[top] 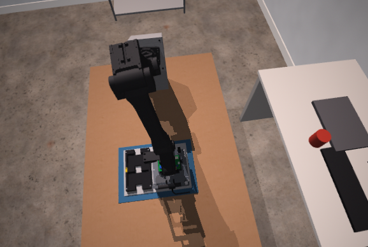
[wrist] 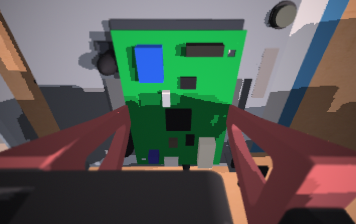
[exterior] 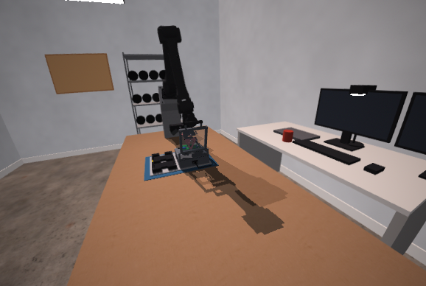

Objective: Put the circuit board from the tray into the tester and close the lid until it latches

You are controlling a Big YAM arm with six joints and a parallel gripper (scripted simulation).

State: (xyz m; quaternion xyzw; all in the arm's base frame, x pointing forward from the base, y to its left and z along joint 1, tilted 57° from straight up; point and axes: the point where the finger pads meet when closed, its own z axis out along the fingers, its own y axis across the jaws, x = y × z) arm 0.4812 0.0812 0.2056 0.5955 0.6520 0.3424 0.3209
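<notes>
Desk [top: 114, 111] [exterior: 169, 221]: one, flat tan top, fine matte grain. White table [top: 289, 95] [exterior: 397, 192]: smooth slab top, two dark flat screens [exterior: 360, 110] [exterior: 424, 121] on it.

Arm [top: 146, 118] [exterior: 176, 63]: one, matte black, boxy shoulder. Rises from its base at the desk's far end, bends high up, then slopes down with the wrist low above the tester.

Blue mat [top: 121, 178] [exterior: 147, 173] [wrist: 305, 80]: one thin rectangle, under tray and tester. Tray [top: 137, 179] [exterior: 163, 158]: one, black, blocky, with notched walls; no board visible in it. Tester [top: 184, 179] [exterior: 194, 158]: one gray box, just beside the tray. Lid [exterior: 206, 140]: one clear pane in a dark frame, standing upright, so not closed.

Pincer [exterior: 189, 140] [wrist: 178, 112]: two reddish, angular fingers, well apart, one at each long edge of the board. Can't tell if they pinch it or just straddle it.

Circuit board [top: 177, 163] [exterior: 186, 147] [wrist: 210, 102]: one, flat bright green, face up, at the tester between the fingers. Can't tell if it's seated on the pins. Mug [top: 320, 137] [exterior: 287, 135]: one, red cylinder. Blue block [wrist: 150, 64]: one, on the board.
</notes>
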